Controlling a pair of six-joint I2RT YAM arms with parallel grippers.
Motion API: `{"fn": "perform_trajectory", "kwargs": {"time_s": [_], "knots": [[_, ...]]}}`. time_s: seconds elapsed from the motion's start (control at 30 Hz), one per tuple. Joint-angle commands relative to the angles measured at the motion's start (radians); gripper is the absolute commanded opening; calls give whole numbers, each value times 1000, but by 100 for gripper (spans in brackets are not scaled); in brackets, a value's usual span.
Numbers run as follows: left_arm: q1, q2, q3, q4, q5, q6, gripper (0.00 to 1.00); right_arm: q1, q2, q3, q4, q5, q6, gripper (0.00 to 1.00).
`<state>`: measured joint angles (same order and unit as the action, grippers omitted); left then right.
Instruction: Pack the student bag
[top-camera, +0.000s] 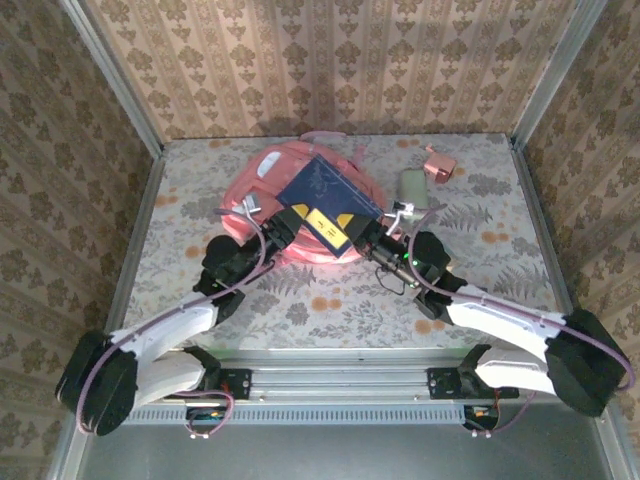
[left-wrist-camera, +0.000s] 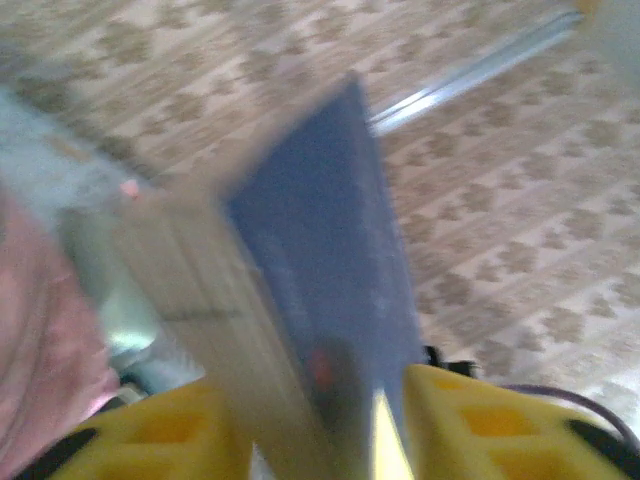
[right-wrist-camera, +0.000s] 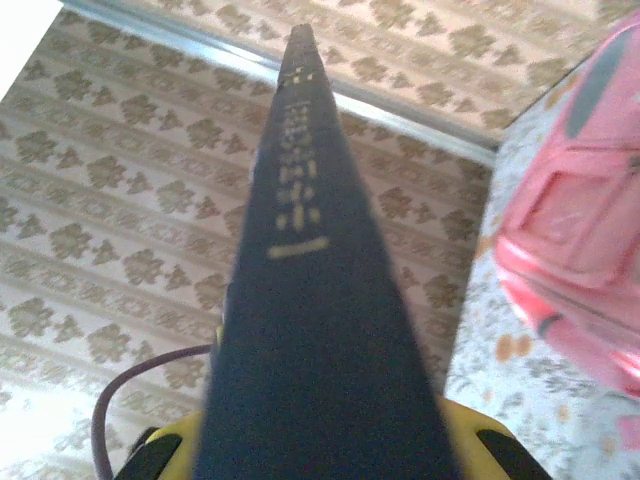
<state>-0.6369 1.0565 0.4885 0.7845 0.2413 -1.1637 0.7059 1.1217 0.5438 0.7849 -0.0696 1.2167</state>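
Observation:
The student bag (top-camera: 262, 178), a big pink backpack, lies flat at the back middle of the table. Over it a dark blue book (top-camera: 322, 190) with a yellow band is held tilted. My right gripper (top-camera: 368, 238) is shut on the book's near right corner; in the right wrist view the spine (right-wrist-camera: 315, 330) fills the space between its yellow fingers (right-wrist-camera: 320, 455), and the bag (right-wrist-camera: 580, 230) lies to the right. My left gripper (top-camera: 288, 222) is at the book's near left edge. Its jaws stand apart around the blurred book (left-wrist-camera: 330, 250), with a bright gap beside one yellow finger (left-wrist-camera: 480, 425).
A pale green case (top-camera: 413, 188) lies right of the bag, and a small pink box (top-camera: 439, 163) sits behind it near the back right corner. Patterned walls and metal posts close in the flowered table (top-camera: 500, 260). Bare tabletop lies in front of the bag.

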Motion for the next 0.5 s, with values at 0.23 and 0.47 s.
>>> {"fn": "perform_trajectory", "kwargs": {"time_s": [0.23,0.47], "knots": [[96,137,479,-1033,70,576,62,-246,-425,-54,-649,29,-181,0],[169,495,756,-1156,302,697,54,-305,-503,-30,-896,19,-266,0]]}}
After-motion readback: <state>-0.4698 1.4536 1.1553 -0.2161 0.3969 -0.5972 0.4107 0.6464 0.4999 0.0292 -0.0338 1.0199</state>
